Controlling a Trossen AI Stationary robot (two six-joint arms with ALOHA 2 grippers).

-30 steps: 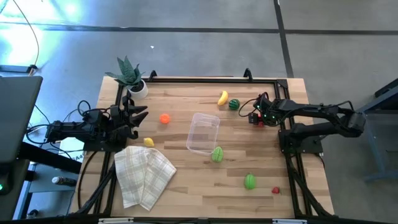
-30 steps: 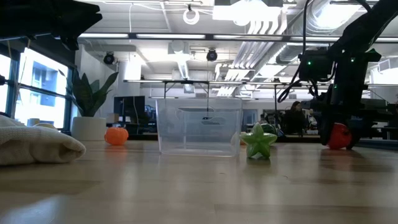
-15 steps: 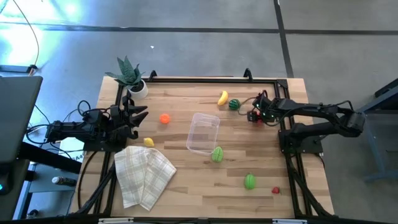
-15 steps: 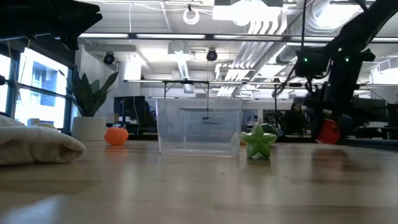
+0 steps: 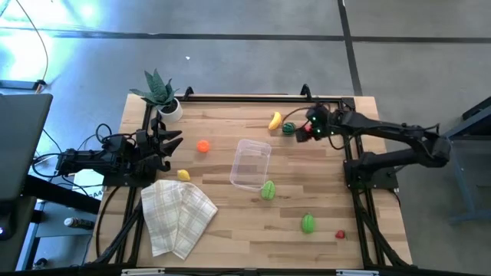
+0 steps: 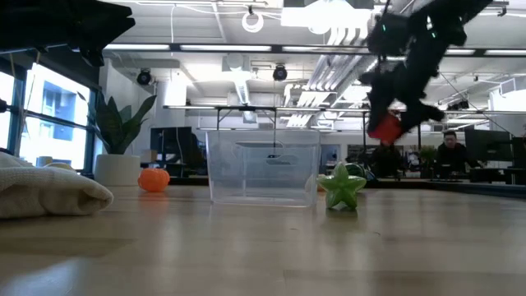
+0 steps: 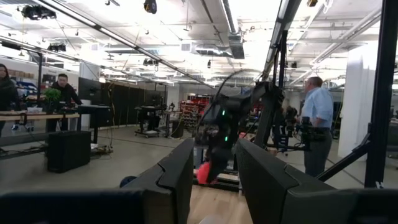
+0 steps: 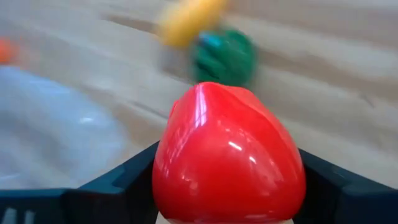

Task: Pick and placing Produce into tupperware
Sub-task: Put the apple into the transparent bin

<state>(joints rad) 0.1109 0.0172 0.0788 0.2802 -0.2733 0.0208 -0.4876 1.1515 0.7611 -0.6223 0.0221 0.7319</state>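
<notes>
Right gripper (image 5: 307, 130): clamped on a red toy fruit (image 8: 229, 154), raised off the table (image 5: 322, 199), just beside the dark green piece (image 5: 288, 128) and yellow piece (image 5: 275, 120).
Left gripper (image 5: 170, 149): waiting at the left edge, jaws partly apart, holding nothing.
Tupperware (image 5: 251, 164): mid-table, nothing inside; light green piece (image 5: 267, 190) beside it.

From my end both arms are matte black jointed links with loose black cables trailing off them, the right gripper (image 5: 308, 130) showing small green status lights near its wrist, the left gripper (image 5: 170, 148) ending in two blocky, angular black fingers (image 7: 176, 180).
</notes>
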